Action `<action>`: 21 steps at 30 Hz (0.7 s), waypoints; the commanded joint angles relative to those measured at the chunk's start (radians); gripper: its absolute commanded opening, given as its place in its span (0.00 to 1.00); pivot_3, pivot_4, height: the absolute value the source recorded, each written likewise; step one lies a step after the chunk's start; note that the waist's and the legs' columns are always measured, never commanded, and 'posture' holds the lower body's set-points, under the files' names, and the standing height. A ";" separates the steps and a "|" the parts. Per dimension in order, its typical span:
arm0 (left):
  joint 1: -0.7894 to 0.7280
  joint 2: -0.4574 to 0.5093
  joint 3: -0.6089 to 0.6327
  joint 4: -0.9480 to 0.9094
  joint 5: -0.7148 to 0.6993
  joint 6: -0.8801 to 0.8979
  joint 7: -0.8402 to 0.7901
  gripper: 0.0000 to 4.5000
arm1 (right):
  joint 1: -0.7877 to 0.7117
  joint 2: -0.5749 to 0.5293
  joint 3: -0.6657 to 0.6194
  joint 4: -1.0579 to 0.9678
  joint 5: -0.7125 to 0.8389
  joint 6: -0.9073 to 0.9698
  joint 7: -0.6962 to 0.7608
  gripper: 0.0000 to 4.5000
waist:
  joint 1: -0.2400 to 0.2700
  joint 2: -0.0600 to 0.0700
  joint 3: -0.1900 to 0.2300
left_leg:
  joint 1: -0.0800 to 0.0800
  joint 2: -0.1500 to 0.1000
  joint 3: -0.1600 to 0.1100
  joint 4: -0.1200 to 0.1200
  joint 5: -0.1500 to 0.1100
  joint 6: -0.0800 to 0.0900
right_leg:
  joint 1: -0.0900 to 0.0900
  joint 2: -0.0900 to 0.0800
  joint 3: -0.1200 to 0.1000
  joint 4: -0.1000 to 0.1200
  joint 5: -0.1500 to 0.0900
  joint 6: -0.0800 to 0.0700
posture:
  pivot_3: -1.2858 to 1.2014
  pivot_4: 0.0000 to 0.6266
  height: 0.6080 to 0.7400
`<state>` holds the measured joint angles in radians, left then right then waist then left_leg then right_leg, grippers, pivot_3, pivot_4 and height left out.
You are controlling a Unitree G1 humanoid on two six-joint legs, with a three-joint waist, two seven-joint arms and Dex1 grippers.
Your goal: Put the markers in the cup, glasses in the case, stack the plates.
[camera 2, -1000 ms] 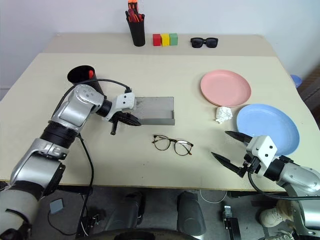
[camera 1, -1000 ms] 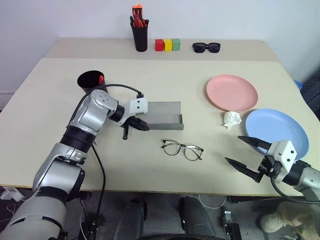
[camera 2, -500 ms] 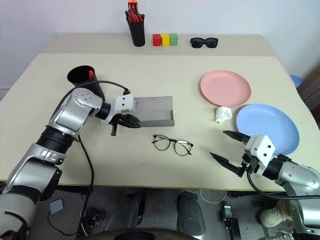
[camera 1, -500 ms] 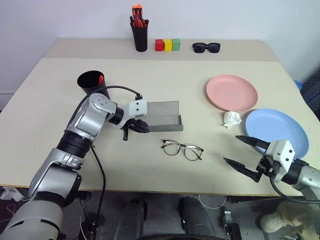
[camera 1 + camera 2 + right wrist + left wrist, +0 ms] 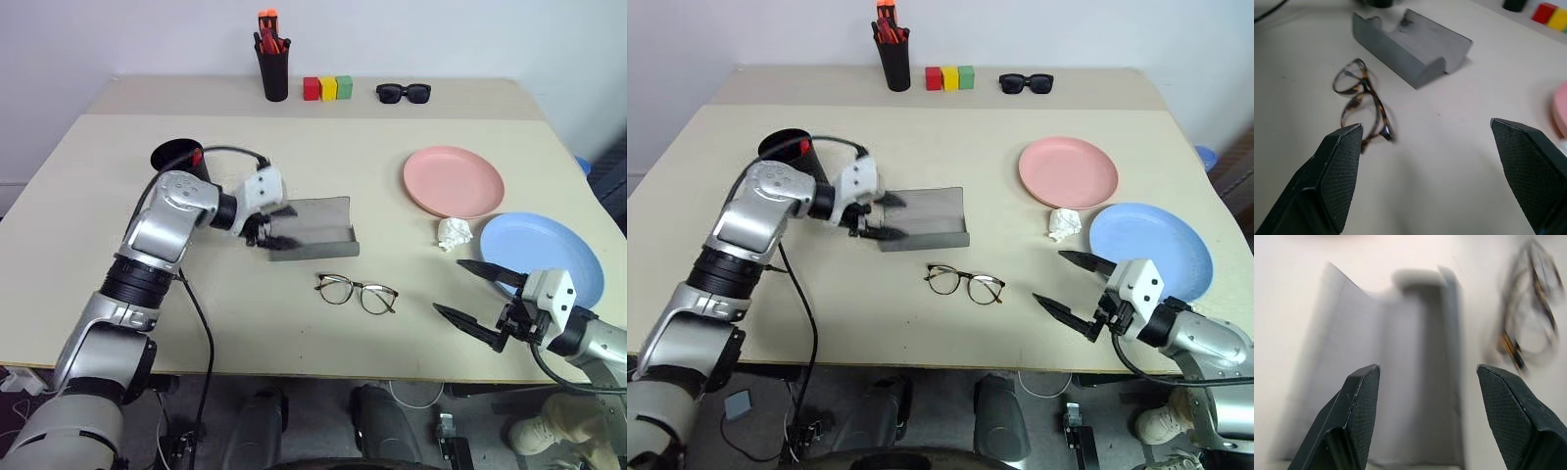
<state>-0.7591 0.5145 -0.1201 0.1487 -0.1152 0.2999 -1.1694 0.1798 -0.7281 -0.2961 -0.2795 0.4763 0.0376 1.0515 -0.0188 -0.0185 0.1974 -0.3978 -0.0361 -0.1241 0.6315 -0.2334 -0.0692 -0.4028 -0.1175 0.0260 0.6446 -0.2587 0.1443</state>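
Beige table (image 5: 98, 196), grey case (image 5: 313, 228) under spread, empty left fingers (image 5: 279, 226), glasses (image 5: 358, 292) nearby

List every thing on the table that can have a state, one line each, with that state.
case: open, empty
glasses: folded, on the table, outside the case
cup: upright, red marker inside
pink plate: flat, not stacked
blue plate: flat, not stacked
pen holder: upright, pens inside
sunglasses: folded
left claw: open, empty
right claw: open, empty
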 commanded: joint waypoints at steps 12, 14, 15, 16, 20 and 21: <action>0.382 0.298 0.247 -0.497 -0.470 0.319 -0.156 0.71 | -0.360 -0.131 0.232 0.190 -0.042 0.144 0.208 0.95 | -0.002 0.001 0.000 | 0.005 0.001 0.000 -0.001 0.000 0.000 | 0.003 0.000 0.000 0.000 0.000 -0.001 | 0.52 0.24 1.00; 0.462 0.351 0.266 -0.548 -0.466 0.288 -0.176 0.71 | -0.425 -0.105 0.281 0.243 -0.080 0.139 0.211 0.95 | -0.002 0.001 0.000 | 0.006 0.001 0.000 -0.002 0.000 0.000 | 0.005 0.000 0.000 0.000 -0.001 -0.002 | 0.52 0.24 1.00; 0.513 0.376 0.269 -0.567 -0.438 0.245 -0.187 0.71 | -0.460 -0.087 0.313 0.269 -0.101 0.141 0.210 0.95 | -0.004 0.001 0.000 | 0.006 0.001 0.000 -0.002 0.000 0.000 | 0.005 0.000 0.000 0.000 -0.001 -0.002 | 0.52 0.24 1.00; 0.551 0.393 0.272 -0.585 -0.424 0.217 -0.189 0.71 | -0.491 -0.069 0.340 0.297 -0.120 0.135 0.212 0.95 | -0.004 0.001 0.000 | 0.006 0.001 0.001 -0.002 0.000 0.000 | 0.005 0.000 0.000 0.000 -0.001 -0.002 | 0.52 0.24 1.00; 0.634 0.405 0.306 -0.644 -0.450 0.221 -0.134 0.71 | -0.590 -0.010 0.431 0.395 -0.182 0.098 0.252 0.95 | 0.004 0.001 0.000 | 0.006 0.001 0.001 -0.002 0.000 0.000 | 0.005 0.000 0.000 -0.001 -0.003 -0.005 | 0.52 0.24 1.00; 0.651 0.405 0.311 -0.657 -0.450 0.218 -0.122 0.71 | -0.608 0.002 0.445 0.413 -0.187 0.108 0.258 0.95 | 0.005 0.001 0.000 | 0.006 0.001 0.001 -0.002 0.000 0.000 | 0.005 0.000 0.000 -0.002 -0.003 -0.005 | 0.52 0.24 1.00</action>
<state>-0.1124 0.9054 0.1512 -0.4675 -0.5530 0.5335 -1.3081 -0.4075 -0.7251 0.1478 0.1240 0.2975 0.1536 1.2945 -0.0135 -0.0177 0.1975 -0.3920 -0.0353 -0.1231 0.6293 -0.2337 -0.0694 -0.3971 -0.1175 0.0260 0.6420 -0.2612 0.1393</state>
